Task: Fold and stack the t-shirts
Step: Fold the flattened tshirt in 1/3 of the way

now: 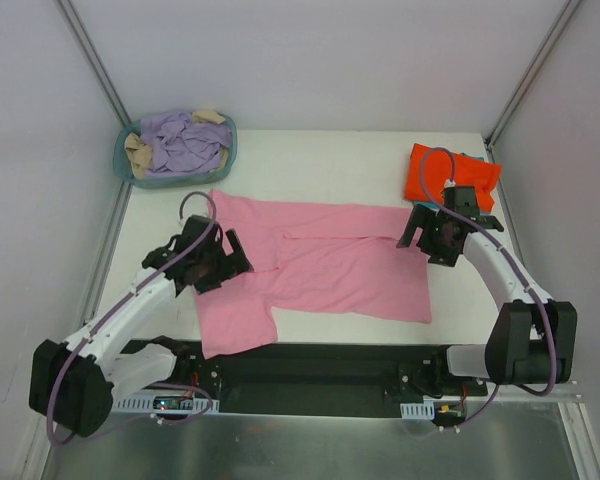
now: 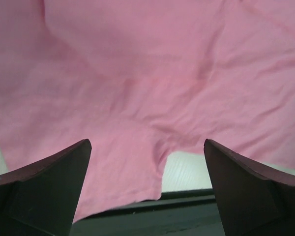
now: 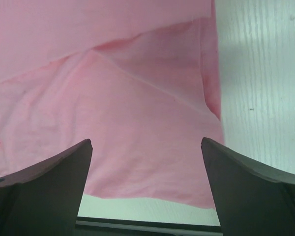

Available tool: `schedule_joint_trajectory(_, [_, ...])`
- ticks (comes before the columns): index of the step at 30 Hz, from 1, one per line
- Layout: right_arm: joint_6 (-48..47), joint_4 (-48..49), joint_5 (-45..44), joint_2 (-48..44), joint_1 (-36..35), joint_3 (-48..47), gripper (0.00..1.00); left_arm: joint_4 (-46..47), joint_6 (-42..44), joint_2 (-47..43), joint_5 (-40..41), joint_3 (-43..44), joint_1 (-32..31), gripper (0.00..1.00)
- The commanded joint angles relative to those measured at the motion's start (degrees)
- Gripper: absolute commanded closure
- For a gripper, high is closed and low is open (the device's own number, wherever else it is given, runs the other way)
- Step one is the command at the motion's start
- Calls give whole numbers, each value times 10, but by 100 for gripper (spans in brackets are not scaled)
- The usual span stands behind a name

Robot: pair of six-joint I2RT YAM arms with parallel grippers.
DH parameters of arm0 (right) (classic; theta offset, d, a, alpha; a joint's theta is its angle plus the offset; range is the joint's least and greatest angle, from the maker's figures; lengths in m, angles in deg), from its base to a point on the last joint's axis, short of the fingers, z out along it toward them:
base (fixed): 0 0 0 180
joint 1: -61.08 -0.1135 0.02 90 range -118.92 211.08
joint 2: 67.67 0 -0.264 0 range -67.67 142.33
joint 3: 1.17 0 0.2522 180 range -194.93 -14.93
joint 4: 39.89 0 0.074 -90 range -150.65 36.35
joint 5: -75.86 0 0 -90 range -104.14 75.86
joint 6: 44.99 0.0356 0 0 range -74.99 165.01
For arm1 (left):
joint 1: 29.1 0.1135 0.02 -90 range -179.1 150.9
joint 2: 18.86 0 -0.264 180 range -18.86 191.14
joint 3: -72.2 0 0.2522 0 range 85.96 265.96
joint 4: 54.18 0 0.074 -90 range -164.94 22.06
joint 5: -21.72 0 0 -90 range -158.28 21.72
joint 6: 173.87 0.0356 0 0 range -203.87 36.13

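Note:
The light pink t-shirt point(image 1: 320, 262) lies spread flat across the middle of the white table, one sleeve hanging toward the near edge. It fills the left wrist view point(image 2: 137, 73) and the right wrist view point(image 3: 113, 98). A folded orange-red t-shirt point(image 1: 450, 175) lies at the back right. My left gripper point(image 1: 230, 262) is open and empty above the pink shirt's left part. My right gripper point(image 1: 423, 240) is open and empty above the shirt's right edge. A bit of teal-blue cloth shows under the orange-red t-shirt.
A round teal basket point(image 1: 176, 148) at the back left holds lavender and beige cloth. White walls enclose the table. The black base rail point(image 1: 310, 375) runs along the near edge, just below the pink sleeve.

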Motion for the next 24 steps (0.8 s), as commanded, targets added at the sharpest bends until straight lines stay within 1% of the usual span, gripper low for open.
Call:
schedule_joint_trajectory(1, [-1, 20, 0, -36, 2, 32, 3, -119, -131, -78, 54, -96, -66, 1])
schedule_joint_trajectory(2, [-2, 17, -6, -38, 1, 33, 3, -125, -171, -102, 52, -107, -98, 1])
schedule_joint_trajectory(3, [-4, 16, -7, -43, 2, 33, 3, -133, -189, -112, 53, -115, -117, 2])
schedule_joint_trajectory(4, [-6, 16, -5, -45, 1, 33, 3, -139, -208, -118, 54, -126, -134, 3])
schedule_joint_trajectory(5, [-8, 16, 2, -45, 1, 33, 3, -165, -238, -124, 62, -127, -163, 6])
schedule_joint_trajectory(7, [-9, 17, 6, -47, 2, 33, 3, -196, -266, -121, 72, -124, -186, 9])
schedule_joint_trajectory(8, [-10, 17, 5, -48, 2, 33, 3, -238, -289, -113, 82, -121, -197, 11])
schedule_joint_trajectory(9, [-10, 16, 3, -48, 1, 34, 3, -259, -298, -108, 87, -116, -211, 14])
schedule_joint_trajectory(11, [-10, 14, -7, -47, 2, 36, 3, -308, -332, -97, 98, -102, -224, 17])
schedule_joint_trajectory(12, [-10, 13, -11, -47, 2, 37, 3, -353, -341, -95, 107, -97, -235, 19])
schedule_joint_trajectory(15, [-10, 10, -22, -46, 1, 36, 3, -411, -368, -97, 118, -81, -247, 25])
schedule_joint_trajectory(18, [-11, 10, -23, -40, 2, 35, 3, -417, -382, -103, 106, -93, -254, 29])
schedule_joint_trajectory(19, [-11, 9, -23, -39, 2, 35, 3, -415, -386, -104, 98, -106, -254, 34])
schedule_joint_trajectory(21, [-10, 12, -25, -33, 2, 35, 3, -403, -388, -105, 90, -120, -254, 40])
schedule_joint_trajectory(22, [-11, 12, -24, -31, 2, 34, 3, -385, -389, -106, 77, -132, -254, 44])
schedule_joint_trajectory(23, [-11, 11, -24, -29, 1, 33, 3, -374, -387, -109, 69, -137, -254, 52])
schedule_joint_trajectory(24, [-10, 12, -24, -26, 1, 32, 3, -361, -384, -112, 62, -144, -253, 56])
